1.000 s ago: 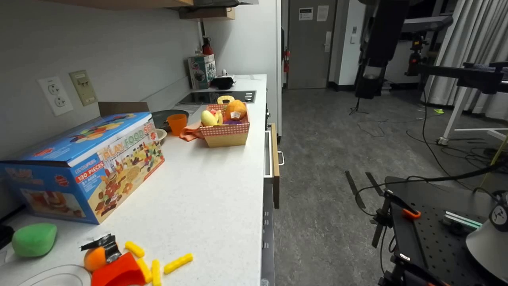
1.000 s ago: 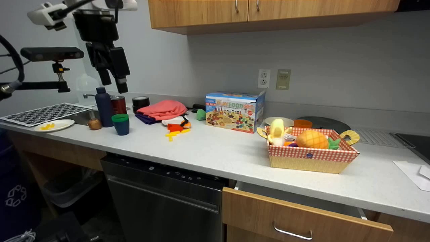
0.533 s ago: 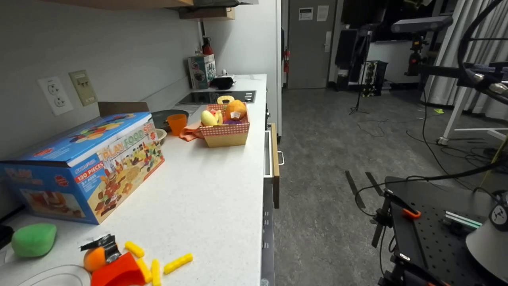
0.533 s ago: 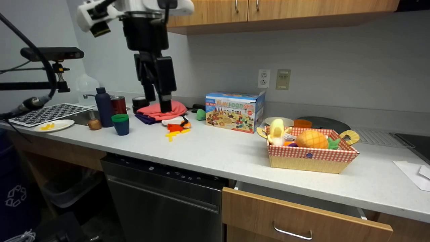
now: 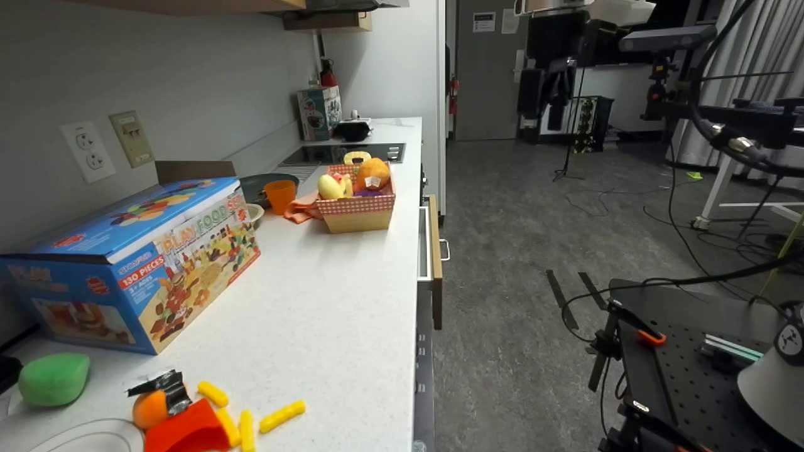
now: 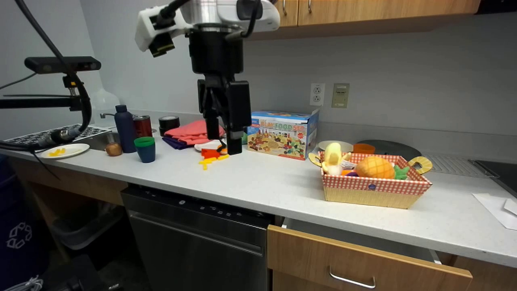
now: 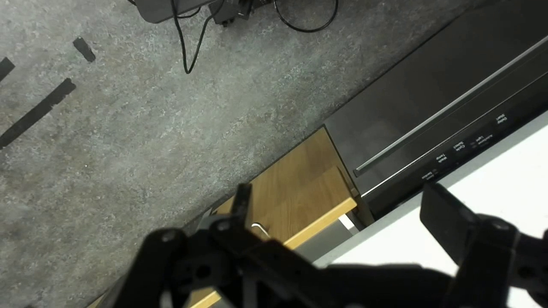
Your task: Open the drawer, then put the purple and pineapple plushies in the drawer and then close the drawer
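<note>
The drawer is pulled partly open below the counter and shows in both exterior views and the wrist view. The pineapple plushie, orange with green leaves, lies in a red-checked basket on the counter above the drawer. The purple plushie is mostly hidden in the basket; a bit of it also shows in an exterior view. My gripper is open and empty in the air, on the dishwasher side of the basket, apart from it. In the wrist view its fingers are spread wide.
A banana plushie and a yellow ring share the basket. A play food box stands at the wall. Yellow pieces and a red holder lie on the counter. A dishwasher is beside the drawer.
My arm and open gripper have moved toward the basket and downward, to the right in an exterior view. The drawer, basket and plushies have not moved.
</note>
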